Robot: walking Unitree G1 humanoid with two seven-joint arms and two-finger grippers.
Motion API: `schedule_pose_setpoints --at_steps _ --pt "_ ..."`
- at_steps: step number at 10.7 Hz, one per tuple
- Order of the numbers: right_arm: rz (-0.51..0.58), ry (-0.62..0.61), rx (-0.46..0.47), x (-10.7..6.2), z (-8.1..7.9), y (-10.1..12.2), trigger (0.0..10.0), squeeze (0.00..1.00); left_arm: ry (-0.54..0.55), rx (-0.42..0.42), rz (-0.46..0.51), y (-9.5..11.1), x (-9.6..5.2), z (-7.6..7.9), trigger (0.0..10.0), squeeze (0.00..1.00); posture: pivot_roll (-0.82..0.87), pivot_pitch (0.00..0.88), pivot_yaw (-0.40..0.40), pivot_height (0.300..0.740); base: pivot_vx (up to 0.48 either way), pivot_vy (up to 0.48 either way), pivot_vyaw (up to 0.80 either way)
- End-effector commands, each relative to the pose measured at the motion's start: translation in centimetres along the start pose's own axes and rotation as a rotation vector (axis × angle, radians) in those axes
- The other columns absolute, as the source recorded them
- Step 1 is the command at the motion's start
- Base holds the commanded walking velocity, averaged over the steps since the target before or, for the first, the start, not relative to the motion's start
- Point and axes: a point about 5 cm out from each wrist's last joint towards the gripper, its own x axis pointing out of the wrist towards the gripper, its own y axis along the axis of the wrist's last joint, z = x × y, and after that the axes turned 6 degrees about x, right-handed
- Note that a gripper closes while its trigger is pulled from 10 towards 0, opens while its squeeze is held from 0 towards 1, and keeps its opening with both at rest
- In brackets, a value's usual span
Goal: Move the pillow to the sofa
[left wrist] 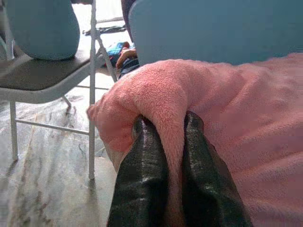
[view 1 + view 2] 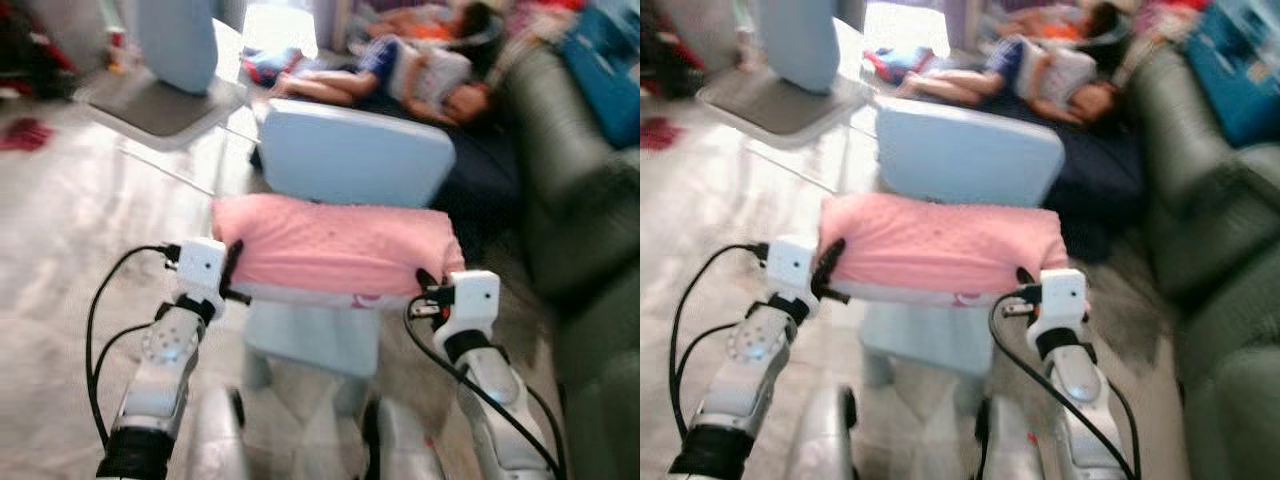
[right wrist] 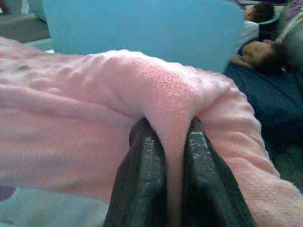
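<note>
Pink fleece is bunching between both sets of fingers: the left gripper (image 1: 173,142) and right gripper (image 3: 173,146) are pinching the pillow's (image 2: 340,245) two ends above the blue chair (image 2: 355,155). It looks soft, light, probably saggy, so end grips suit.

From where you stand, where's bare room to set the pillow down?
The green sofa seat on your right looks bare, below the blue item on its back. Ahead is crowded: a pale blue chair sits under the pillow, with people lying beyond.
</note>
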Motion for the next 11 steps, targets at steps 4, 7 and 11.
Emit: schedule_pose_setpoints --at_steps 4,7,11 --pt "0.042 -0.028 0.01 -0.09 0.45 1.18 10.0 0.0 -0.032 0.0 -0.01 0.31 0.34 0.08 10.0 0.0 -0.02 0.005 -0.063 0.74 0.0 0.0 0.0" --pt "0.031 -0.033 0.03 -0.14 0.41 0.91 10.0 0.0 -0.019 -0.006 -0.011 0.23 0.21 0.14 10.0 0.0 -0.02 0.011 -0.062 0.74 0.0 0.0 0.0" --pt "0.024 -0.036 0.036 -0.26 0.47 0.8 10.0 0.0 -0.037 -0.012 -0.013 0.29 0.38 0.37 10.0 0.0 -0.02 0.015 -0.057 0.74 0.0 0.0 0.0"
